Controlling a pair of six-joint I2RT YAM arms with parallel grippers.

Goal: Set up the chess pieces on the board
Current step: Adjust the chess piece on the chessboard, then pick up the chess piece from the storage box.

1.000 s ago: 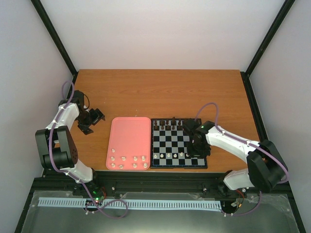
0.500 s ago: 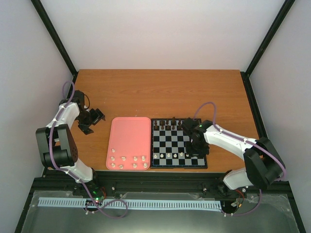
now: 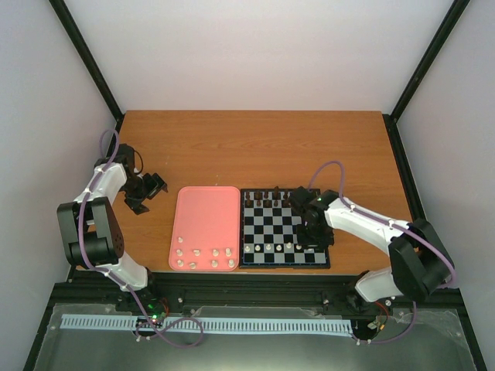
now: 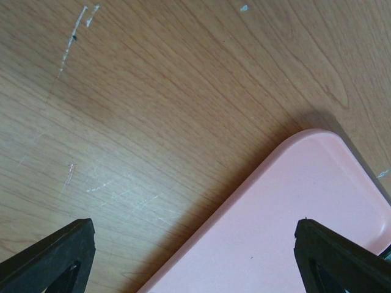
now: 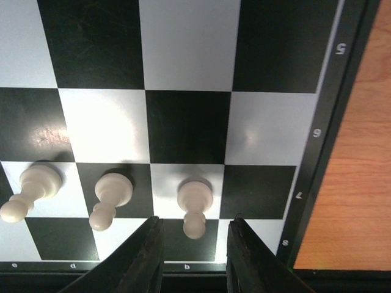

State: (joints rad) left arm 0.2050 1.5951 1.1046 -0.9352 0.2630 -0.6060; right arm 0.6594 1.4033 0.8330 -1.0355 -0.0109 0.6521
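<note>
A brown wooden counter (image 3: 255, 147) is seen, with pale walls (image 3: 263, 54) around it and black posts (image 3: 85, 58) in the corners. Thin pale scratches are seen on the wood in the left wrist view. The board (image 3: 271, 225) is laid near the front edge of the counter, right of the middle. A pink tray (image 3: 205, 216) is laid just beside it on the left. Some of the chess pieces (image 3: 205, 253) are gathered at the near end of the tray. More white ones are stood in a row on the near side of the board. Dark pieces (image 3: 259, 198) are lined up along the far side. The right gripper (image 5: 195, 221) is held low over the near right corner of the board. Its jaws are opened only a little, and one white pawn (image 5: 195, 200) is stood on its square between the tips. A small gap seems to be left on each side of the pawn, so it is probably not squeezed, though this is hard to see. The left gripper (image 3: 153, 188) is held over the bare counter by the far left corner of the tray. Its jaws are spread wide, and nothing is held in them.
</note>
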